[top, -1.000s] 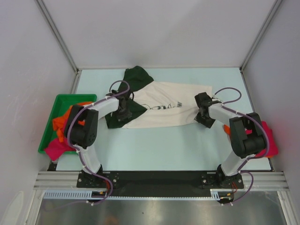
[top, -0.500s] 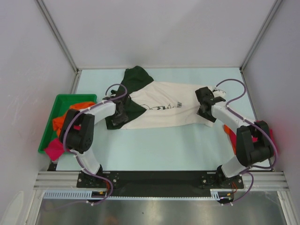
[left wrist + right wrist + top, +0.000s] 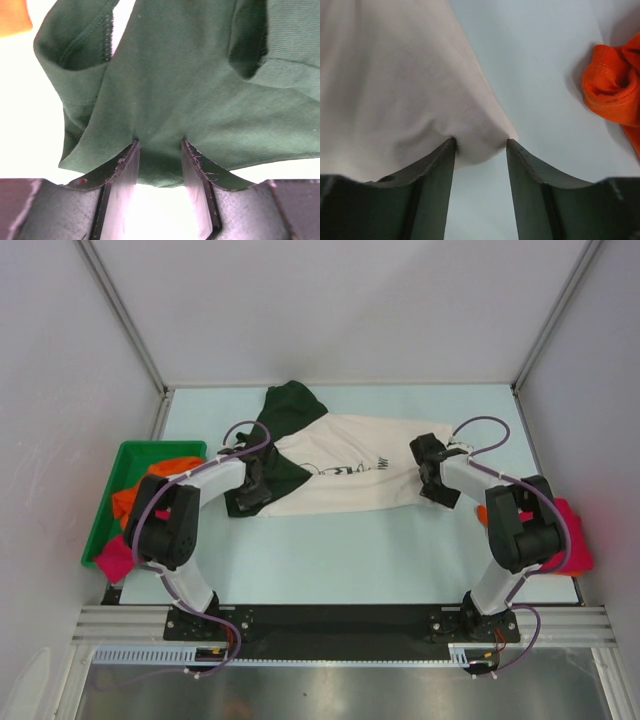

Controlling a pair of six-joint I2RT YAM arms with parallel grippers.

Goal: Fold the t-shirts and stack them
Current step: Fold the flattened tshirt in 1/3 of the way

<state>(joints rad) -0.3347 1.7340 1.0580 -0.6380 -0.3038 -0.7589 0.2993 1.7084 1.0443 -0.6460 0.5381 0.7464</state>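
Across the table [image 3: 350,560] centre: cream t-shirt [image 3: 345,480], spread out; soft, light and limp, best taken at its edges. Left gripper [image 3: 258,483] is open over the green sleeve [image 3: 170,85]; right gripper [image 3: 432,478] is open at the opposite cream edge. Only the wrist views show the cloth between the open fingers; the right one adds an orange t-shirt [image 3: 615,85].

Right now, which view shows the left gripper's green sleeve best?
Left wrist: the green sleeve fills it, lying under the left gripper's open fingers. Top external shows it small, partly under the arm; right wrist misses it.

Green-sleeved cream tee [image 3: 345,480] spread centre; orange tee [image 3: 135,498], pink tee [image 3: 115,556] crumpled at left
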